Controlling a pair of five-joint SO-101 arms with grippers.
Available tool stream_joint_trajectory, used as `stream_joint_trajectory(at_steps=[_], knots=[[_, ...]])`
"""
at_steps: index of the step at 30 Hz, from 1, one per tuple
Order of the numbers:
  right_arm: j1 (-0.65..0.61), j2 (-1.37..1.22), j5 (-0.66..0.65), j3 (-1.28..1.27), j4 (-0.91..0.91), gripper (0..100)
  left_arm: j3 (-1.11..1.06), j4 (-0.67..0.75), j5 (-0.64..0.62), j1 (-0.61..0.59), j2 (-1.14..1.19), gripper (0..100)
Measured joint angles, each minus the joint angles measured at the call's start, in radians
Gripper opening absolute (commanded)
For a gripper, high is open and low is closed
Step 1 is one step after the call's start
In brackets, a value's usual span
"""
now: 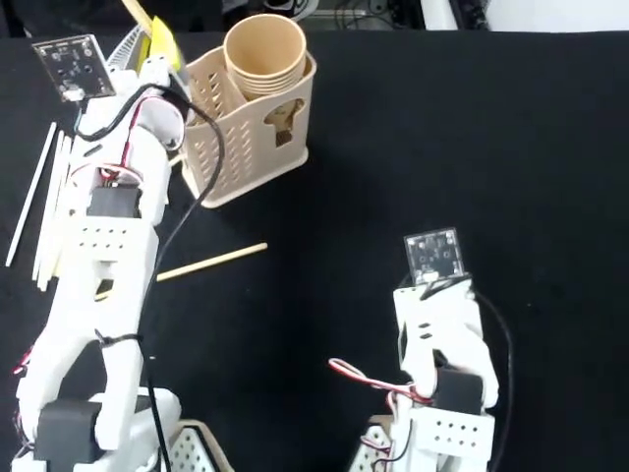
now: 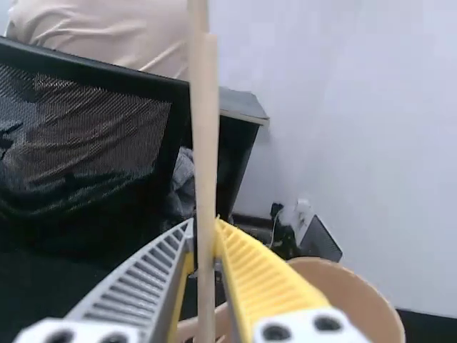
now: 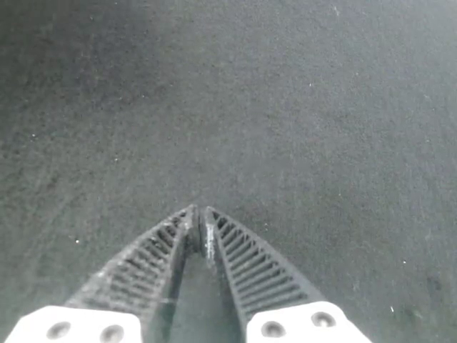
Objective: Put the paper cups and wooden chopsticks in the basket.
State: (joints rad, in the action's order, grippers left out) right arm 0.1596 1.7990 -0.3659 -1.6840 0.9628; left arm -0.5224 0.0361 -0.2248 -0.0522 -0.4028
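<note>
A cream slotted basket [image 1: 241, 147] stands at the back of the black table, and a stack of paper cups [image 1: 265, 54] sits in its right part. My left gripper [image 1: 145, 41] is raised just left of the basket and is shut on wooden chopsticks [image 1: 138, 12]. In the left wrist view the held chopsticks [image 2: 203, 128] stand upright between the grey and yellow fingers of the left gripper [image 2: 204, 230], with a cup rim [image 2: 357, 296] below. One chopstick [image 1: 211, 262] lies on the table in front of the basket. My right gripper [image 3: 198, 218] is shut on nothing, low over the table.
Several more chopsticks [image 1: 47, 211] lie along the table's left side, partly under the left arm [image 1: 103, 246]. The right arm [image 1: 442, 364] is folded at the front right. Beyond the table are a mesh chair [image 2: 86, 150] and a white wall.
</note>
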Motion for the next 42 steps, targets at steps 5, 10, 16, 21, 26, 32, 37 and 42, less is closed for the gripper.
stream_joint_trajectory(at_steps=[5, 10, 16, 21, 26, 32, 37, 42], knots=[[0.000, 0.000, 0.000, 0.000, 0.000, 1.4, 0.064, -0.180, 0.014, 0.018, 0.002, 22], [0.000, 0.000, 0.000, 0.000, 0.000, 1.4, 0.184, -0.437, 0.051, 0.025, 0.002, 22], [0.000, 0.000, 0.000, 0.000, 0.000, 1.4, 0.525, -0.887, 0.130, -0.055, 0.038, 23], [0.000, 0.000, 0.000, 0.000, 0.000, 1.4, 0.796, -1.254, 0.172, -0.221, 0.135, 23], [0.000, 0.000, 0.000, 0.000, 0.000, 1.5, 0.922, -1.471, 0.287, -0.384, 0.292, 23], [0.000, 0.000, 0.000, 0.000, 0.000, 1.5, 0.947, -1.510, 0.450, -0.517, 0.577, 23], [0.000, 0.000, 0.000, 0.000, 0.000, 1.5, 1.000, -1.498, 0.621, -0.520, 0.829, 22], [0.000, 0.000, 0.000, 0.000, 0.000, 1.5, 1.152, -1.493, 0.687, -0.523, 1.069, 22]])
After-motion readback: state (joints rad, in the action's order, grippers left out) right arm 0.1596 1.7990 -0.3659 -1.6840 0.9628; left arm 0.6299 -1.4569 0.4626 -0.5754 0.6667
